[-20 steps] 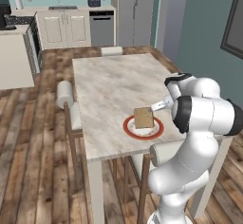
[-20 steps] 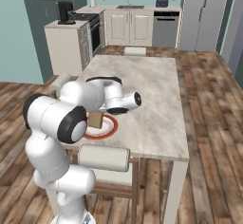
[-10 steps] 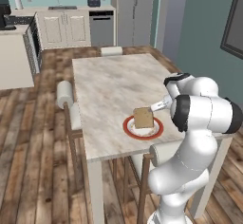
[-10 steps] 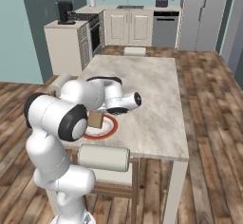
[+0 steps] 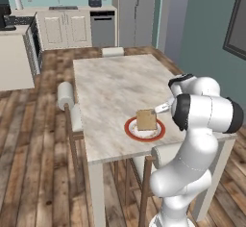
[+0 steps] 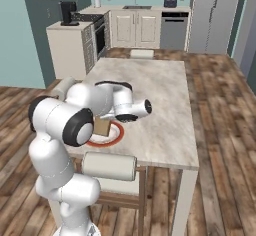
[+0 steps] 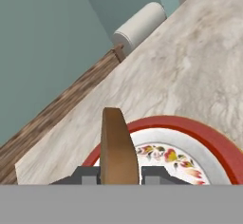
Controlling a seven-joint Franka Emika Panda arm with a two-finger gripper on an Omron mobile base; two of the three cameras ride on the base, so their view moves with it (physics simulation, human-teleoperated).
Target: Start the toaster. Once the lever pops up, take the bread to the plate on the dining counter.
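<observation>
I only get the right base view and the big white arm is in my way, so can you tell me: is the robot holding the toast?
Observer: Yes. In the hand view the gripper has one dark finger tip on each side of the flat square slice of tan-brown toast, pinching it.
Operator: Is the toast lying flat?
Observer: No. The left base view shows it standing on its edge over the round white plate with a red rim. I cannot tell if it touches the plate.
Operator: Is the plate just white inside?
Observer: No. The hand view shows a red and yellow flowery pattern in its middle.
</observation>
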